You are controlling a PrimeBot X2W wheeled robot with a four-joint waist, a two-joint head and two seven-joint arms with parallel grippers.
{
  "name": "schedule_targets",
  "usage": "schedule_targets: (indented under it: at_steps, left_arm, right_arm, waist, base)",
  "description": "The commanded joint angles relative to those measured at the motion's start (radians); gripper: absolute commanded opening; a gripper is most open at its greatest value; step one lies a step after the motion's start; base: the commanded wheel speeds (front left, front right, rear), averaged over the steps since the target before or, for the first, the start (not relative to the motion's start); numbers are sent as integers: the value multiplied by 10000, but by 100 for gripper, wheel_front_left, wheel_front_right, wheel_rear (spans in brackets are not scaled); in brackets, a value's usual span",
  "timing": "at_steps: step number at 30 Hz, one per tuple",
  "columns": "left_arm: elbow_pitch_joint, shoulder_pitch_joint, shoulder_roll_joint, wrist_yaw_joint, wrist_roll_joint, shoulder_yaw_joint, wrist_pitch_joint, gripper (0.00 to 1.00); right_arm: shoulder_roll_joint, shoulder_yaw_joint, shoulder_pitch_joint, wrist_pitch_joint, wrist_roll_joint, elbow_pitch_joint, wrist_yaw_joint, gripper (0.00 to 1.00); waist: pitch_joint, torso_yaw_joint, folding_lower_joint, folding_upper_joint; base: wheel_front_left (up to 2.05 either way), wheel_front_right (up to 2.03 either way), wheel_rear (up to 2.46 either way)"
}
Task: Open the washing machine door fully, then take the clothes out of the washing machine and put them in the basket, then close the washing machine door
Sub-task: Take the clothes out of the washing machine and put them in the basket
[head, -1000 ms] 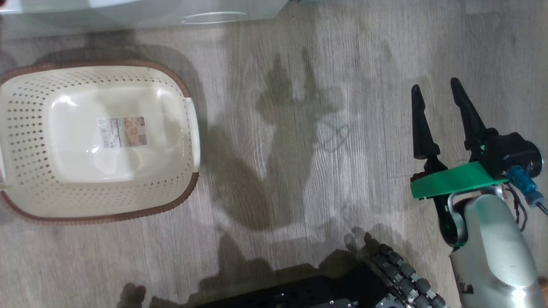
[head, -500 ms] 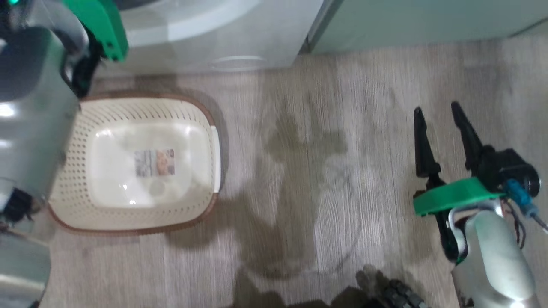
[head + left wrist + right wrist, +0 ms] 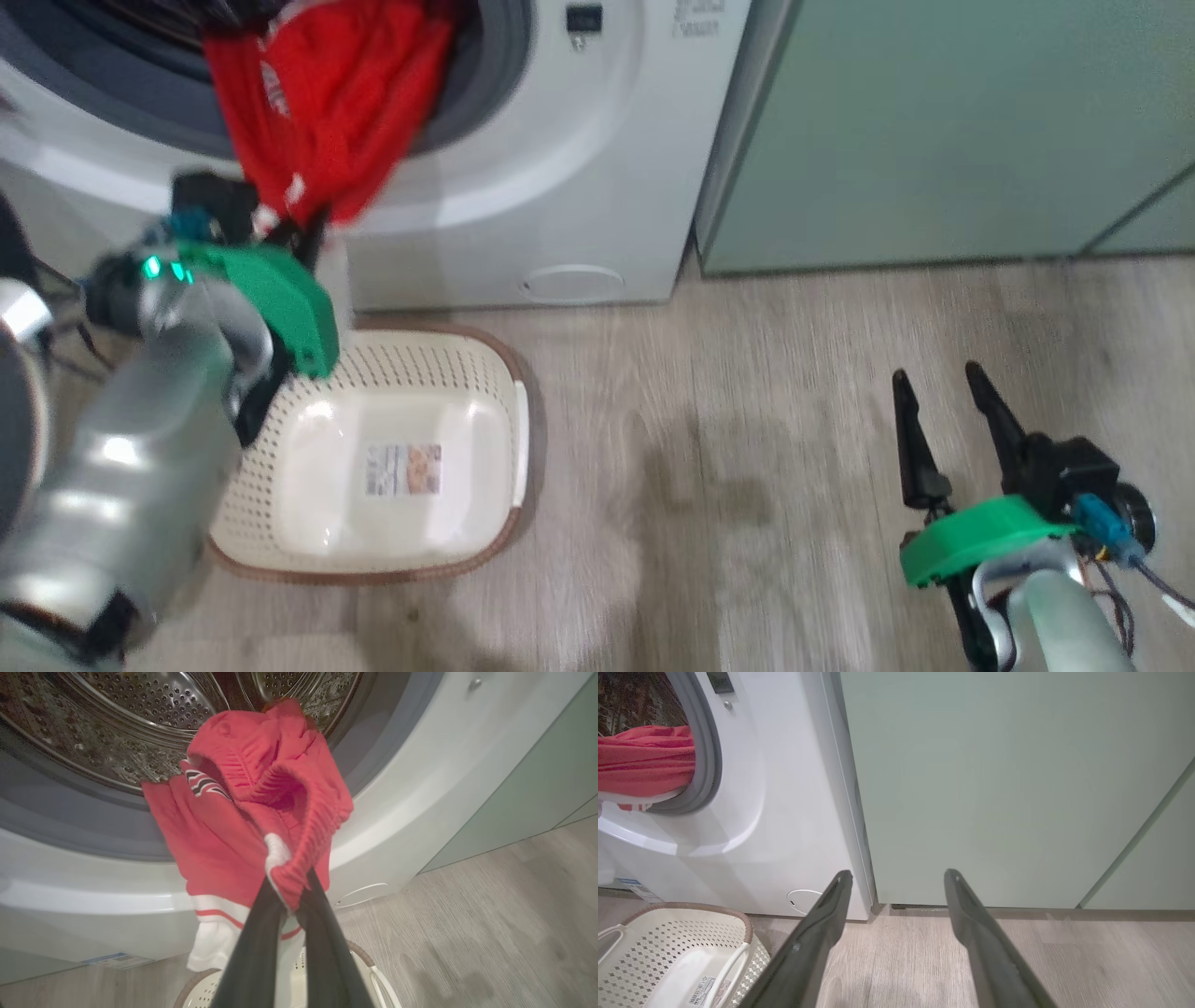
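Red clothes (image 3: pixel 261 798) with white stripes hang out of the washing machine's (image 3: pixel 579 168) uncovered porthole, over its lower lip. My left gripper (image 3: pixel 292 884) is shut on a bunched red fold with white trim, just in front of the steel drum (image 3: pixel 140 718). The head view places that gripper (image 3: pixel 303 233) at the clothes' (image 3: pixel 327 112) lower edge, above the cream basket (image 3: pixel 467 373) on the floor below the washer. My right gripper (image 3: pixel 934 373) is open and holds nothing, low at the right over the floor. The washing machine door is open and partly in view at the left edge of the head view.
Pale green cabinets (image 3: pixel 994 788) stand directly right of the washing machine (image 3: pixel 784 812). The basket (image 3: pixel 668 942) sits against the washer's base, beside the small round hatch (image 3: pixel 572 282). Grey wood-look floor (image 3: pixel 747 467) stretches between the basket and my right gripper (image 3: pixel 899 875).
The head camera has tilted up from the floor to the washer front. My left arm and the clothes have come into the picture. The right gripper stays open.
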Motion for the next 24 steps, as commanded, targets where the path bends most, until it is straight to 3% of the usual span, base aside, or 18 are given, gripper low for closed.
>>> schedule_targets:
  at_steps: [1,11,15,24]
  left_arm:
    - [-220,-149,390,-60,-18,204,-145,0]
    - [-379,2162,404,86,93,-503,14,0]
    - [-238,2728,383,246,123,-696,128,0]
    - [806,3316,-34,55,-173,-976,493,0]
  right_arm:
    - [-36,227,108,-63,110,-226,-7,100]
    - [-140,304,641,-63,375,-60,-7,100]
    - [-204,347,623,-63,433,-71,-7,100]
    - [-343,503,403,-63,437,-162,-7,100]
  waist:
    - [-607,276,0,-1]
    - [-1571,635,0,-1]
    - [-1615,689,0,-1]
    - [-1249,503,0,-1]
  base:
    - [0,0,0]
    - [0,0,0]
    - [0,0,0]
    - [0,0,0]
